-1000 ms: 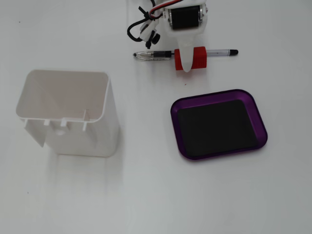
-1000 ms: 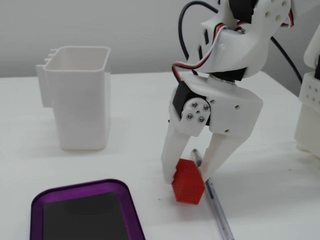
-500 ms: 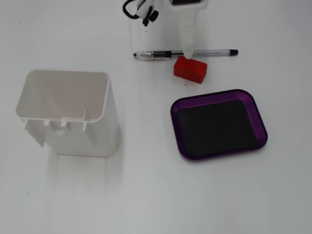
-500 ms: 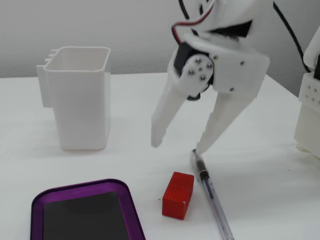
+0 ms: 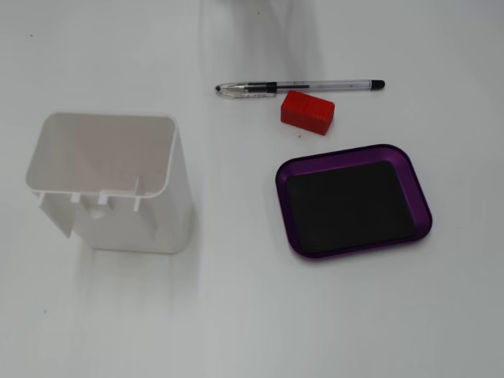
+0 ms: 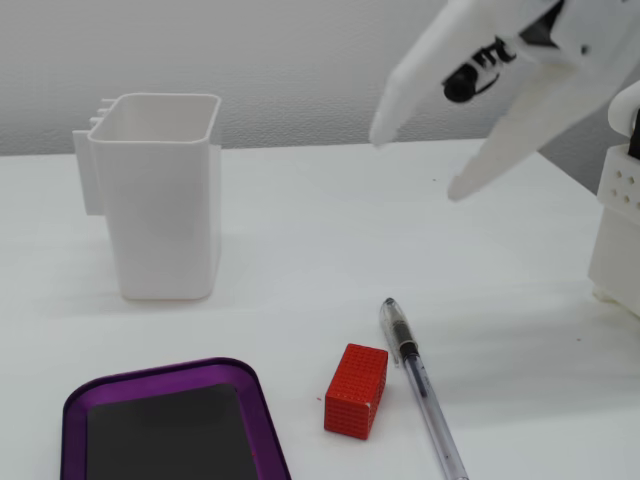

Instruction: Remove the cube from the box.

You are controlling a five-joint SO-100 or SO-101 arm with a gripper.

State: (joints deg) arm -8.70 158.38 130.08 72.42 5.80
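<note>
The red cube (image 5: 308, 112) lies on the white table, outside the box, between the pen and the tray's far edge; it also shows in the other fixed view (image 6: 356, 390). The box (image 5: 420, 193), a shallow purple tray with a black bottom, is empty; its rim shows at the lower left in the other fixed view (image 6: 245, 375). My white gripper (image 6: 415, 160) hangs in the air at the upper right of that view, open and empty, well above and behind the cube. It is out of the frame in the view from above.
A clear pen (image 5: 299, 87) lies just beyond the cube, also seen beside it (image 6: 425, 395). A tall white open container (image 5: 110, 181) stands left of the tray, at the back left in the other fixed view (image 6: 160, 200). The arm's white base (image 6: 620, 230) stands at the right edge.
</note>
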